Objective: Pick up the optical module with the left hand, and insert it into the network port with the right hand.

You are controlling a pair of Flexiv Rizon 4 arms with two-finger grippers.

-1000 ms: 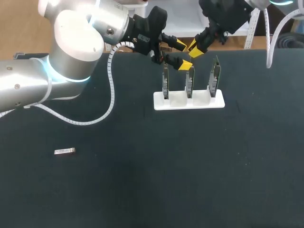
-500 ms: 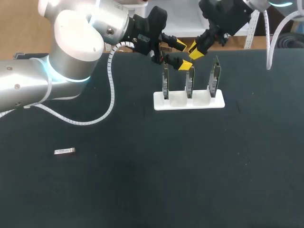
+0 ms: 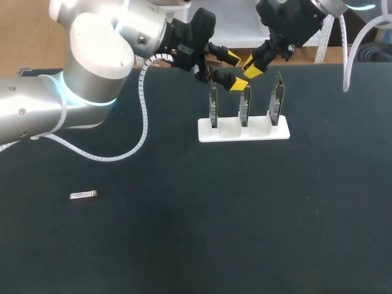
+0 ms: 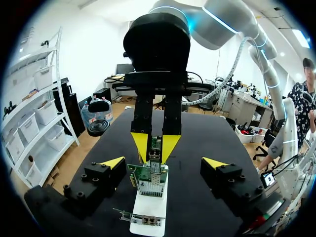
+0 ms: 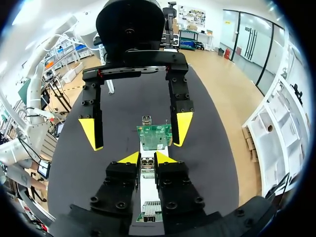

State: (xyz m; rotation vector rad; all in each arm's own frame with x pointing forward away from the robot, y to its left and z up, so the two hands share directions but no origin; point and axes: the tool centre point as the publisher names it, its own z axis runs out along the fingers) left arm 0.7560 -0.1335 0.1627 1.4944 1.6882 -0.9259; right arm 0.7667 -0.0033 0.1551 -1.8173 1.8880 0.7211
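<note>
Roughly mid-width, toward the far edge of the black table (image 3: 184, 233): white stand (image 3: 231, 130), long and low, carrying three circuit cards upright in a row, namely left card (image 3: 213, 105), middle card (image 3: 244, 104) and right card (image 3: 278, 99).

Well apart from the stand, off to its left and on its near side: optical module (image 3: 83, 195), small and silvery, lying flat on the table, touched by neither arm.

Just above and behind the stand, over the stretch between left and middle cards: left gripper (image 3: 234, 71), reaching in from the left, yellow tips spread wide, gripping nothing. Looks along the stand's length in the left wrist view, cards lined up ahead and below, none touched by the tips.

Above the stand too, behind the gap between middle and right cards: right gripper (image 3: 253, 64), coming in from the right, near the left gripper yet apart from it. Points back along the stand from the other end in the right wrist view, one card showing under it. Cannot tell whether clamped on something or free: something small and grey in line with it in both wrist views, but impossible to separate from the cards beyond.
</note>
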